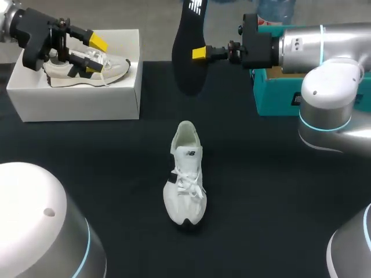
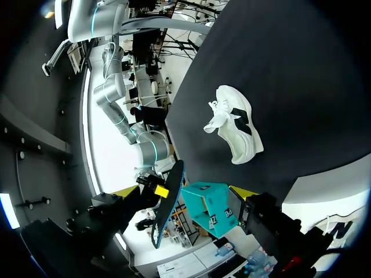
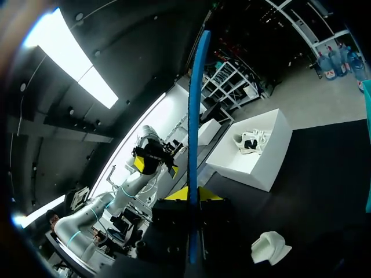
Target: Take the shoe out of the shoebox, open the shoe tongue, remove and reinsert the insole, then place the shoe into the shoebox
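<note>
The top of the black insole [image 1: 184, 40] is cut off; the right pincer [image 1: 200, 54] clamps it above the table [image 1: 261, 191]. The left pincer [image 1: 94, 56] gapes wide over the shoebox [image 1: 75, 101], gripping nothing. The white shoe [image 1: 185, 179] lies mid-table.

From my station I see a table [image 1: 278, 191] covered in matte black cloth, evenly lit, filling most of the head view. A teal box [image 1: 272, 92] stands near its far right edge.
</note>
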Available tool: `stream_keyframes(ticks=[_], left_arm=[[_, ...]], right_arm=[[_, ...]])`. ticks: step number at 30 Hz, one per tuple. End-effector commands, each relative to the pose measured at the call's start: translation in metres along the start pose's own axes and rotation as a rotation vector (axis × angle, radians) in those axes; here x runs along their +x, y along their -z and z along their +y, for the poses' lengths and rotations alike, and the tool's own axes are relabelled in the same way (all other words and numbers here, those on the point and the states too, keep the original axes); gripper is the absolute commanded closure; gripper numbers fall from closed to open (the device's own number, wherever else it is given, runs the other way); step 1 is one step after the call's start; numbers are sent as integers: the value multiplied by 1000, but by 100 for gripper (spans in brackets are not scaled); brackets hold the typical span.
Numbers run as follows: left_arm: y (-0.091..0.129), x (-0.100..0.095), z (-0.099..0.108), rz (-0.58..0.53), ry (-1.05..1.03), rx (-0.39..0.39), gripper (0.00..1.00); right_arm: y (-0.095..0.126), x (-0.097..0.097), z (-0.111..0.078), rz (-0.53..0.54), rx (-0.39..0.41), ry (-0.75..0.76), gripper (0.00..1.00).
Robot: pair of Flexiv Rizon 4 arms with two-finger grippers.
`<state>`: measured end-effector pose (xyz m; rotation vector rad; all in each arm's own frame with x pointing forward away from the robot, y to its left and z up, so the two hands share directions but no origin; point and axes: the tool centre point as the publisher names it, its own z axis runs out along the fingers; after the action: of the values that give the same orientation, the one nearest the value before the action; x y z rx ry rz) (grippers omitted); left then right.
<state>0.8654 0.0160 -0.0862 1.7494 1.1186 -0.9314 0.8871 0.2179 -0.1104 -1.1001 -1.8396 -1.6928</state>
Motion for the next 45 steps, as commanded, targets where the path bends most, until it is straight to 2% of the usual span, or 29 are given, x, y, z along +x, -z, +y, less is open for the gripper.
stream_keyframes(ticks=[1,2,4,7,13,28,30,44,45], left_arm=[[0,0,0,3,-1,1,0],[0,0,0,3,-1,1,0],[0,0,0,3,-1,1,0],[0,0,0,3,-1,1,0],[0,0,0,3,-1,1,0],[0,0,0,3,-1,1,0],[0,0,0,3,-1,1,0],[0,0,0,3,-1,1,0],[0,0,0,3,-1,1,0]], right_arm=[[-3,-3,-1,-12,-11,38,100],[-5,-9,-2,-31,-2,63,100],[-7,-15,-3,11,-70,112,100],[-8,-22,-5,9,-97,135,100],[-16,-45,-23,-70,-11,95,100],[-55,-80,-65,-31,29,42,100],[-60,-83,-72,-31,34,1,100],[-60,-83,-72,-31,34,1,100],[-65,-91,-74,-2,35,-2,100]])
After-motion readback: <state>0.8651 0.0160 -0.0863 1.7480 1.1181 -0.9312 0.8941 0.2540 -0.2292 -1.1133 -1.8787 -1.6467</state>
